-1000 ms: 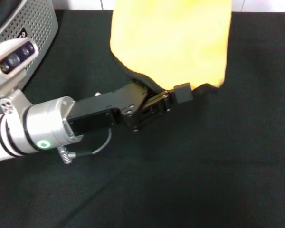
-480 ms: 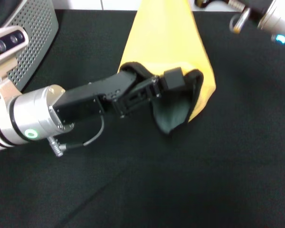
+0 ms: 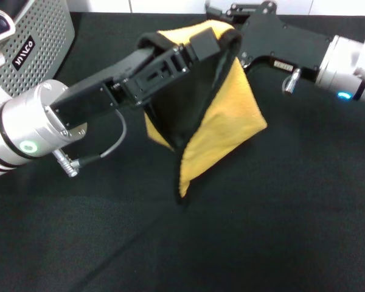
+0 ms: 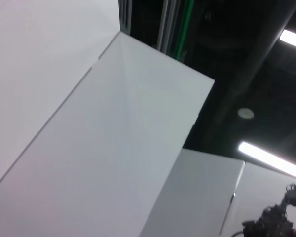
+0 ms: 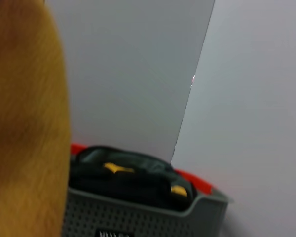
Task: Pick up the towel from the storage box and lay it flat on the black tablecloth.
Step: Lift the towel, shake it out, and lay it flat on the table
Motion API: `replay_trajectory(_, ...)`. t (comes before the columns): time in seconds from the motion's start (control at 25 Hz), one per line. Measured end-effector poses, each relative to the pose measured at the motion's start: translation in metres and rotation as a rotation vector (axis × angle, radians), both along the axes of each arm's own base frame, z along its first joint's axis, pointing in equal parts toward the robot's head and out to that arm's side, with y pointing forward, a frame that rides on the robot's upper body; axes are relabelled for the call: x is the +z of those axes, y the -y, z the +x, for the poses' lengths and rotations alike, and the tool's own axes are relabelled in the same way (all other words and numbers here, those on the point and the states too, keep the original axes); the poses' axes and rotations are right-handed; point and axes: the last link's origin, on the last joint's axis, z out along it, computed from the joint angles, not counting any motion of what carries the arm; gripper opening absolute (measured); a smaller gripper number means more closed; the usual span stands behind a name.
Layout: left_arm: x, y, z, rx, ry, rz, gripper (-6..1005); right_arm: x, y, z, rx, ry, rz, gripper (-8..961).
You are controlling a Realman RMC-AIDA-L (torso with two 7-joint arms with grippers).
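The towel (image 3: 225, 115) hangs in the head view over the middle of the black tablecloth (image 3: 280, 219). Its yellow face is to the right and its dark face (image 3: 176, 103) to the left. The lowest corner reaches the cloth. My left gripper (image 3: 198, 44) comes in from the left and is shut on the towel's top edge. My right gripper (image 3: 228, 27) reaches from the far right and is opening behind the towel, lower than the left one. The right wrist view shows the towel (image 5: 24, 128) as a yellow mass right at the camera.
The storage box (image 3: 39, 36) stands at the far left corner. In the right wrist view the storage box (image 5: 148, 215) holds more dark and yellow cloths. The left wrist view shows white panels (image 4: 103, 148), ceiling lights and a dark object at the lower right.
The left gripper has lifted the towel's edge higher. The right arm has come in from the far right and is opening behind the towel. The towel now shows its dark face.
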Motion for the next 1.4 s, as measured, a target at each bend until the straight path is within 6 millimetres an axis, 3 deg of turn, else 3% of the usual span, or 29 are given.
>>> replay_trajectory(0.12,0.003,-0.001,-0.001,0.015,0.019,0.011,30,0.000,-0.004,0.007,-0.055,0.014,0.016,160)
replay_trajectory(0.36,0.016,-0.003,-0.009,0.077,0.079,0.104,30,0.026,-0.003,0.019,-0.086,-0.071,0.078,383)
replay_trajectory(0.48,0.024,-0.004,-0.014,0.107,0.103,0.159,30,0.037,0.009,0.023,-0.054,-0.107,0.065,503)
replay_trajectory(0.6,0.025,-0.005,-0.016,0.117,0.108,0.186,30,0.036,0.028,0.031,-0.026,-0.086,0.004,623)
replay_trajectory(0.8,0.024,-0.008,-0.018,0.139,0.092,0.212,29,0.021,0.072,0.051,0.048,-0.023,-0.104,697)
replay_trajectory(0.92,0.024,-0.009,-0.018,0.146,0.084,0.221,29,0.017,0.093,0.057,0.076,-0.049,-0.174,693)
replay_trajectory(1.12,0.023,-0.011,-0.018,0.154,0.078,0.234,29,0.000,0.107,0.059,0.067,-0.056,-0.229,685)
replay_trajectory(1.4,0.023,-0.012,-0.019,0.166,0.079,0.247,29,-0.045,0.125,0.051,0.148,0.048,-0.171,672)
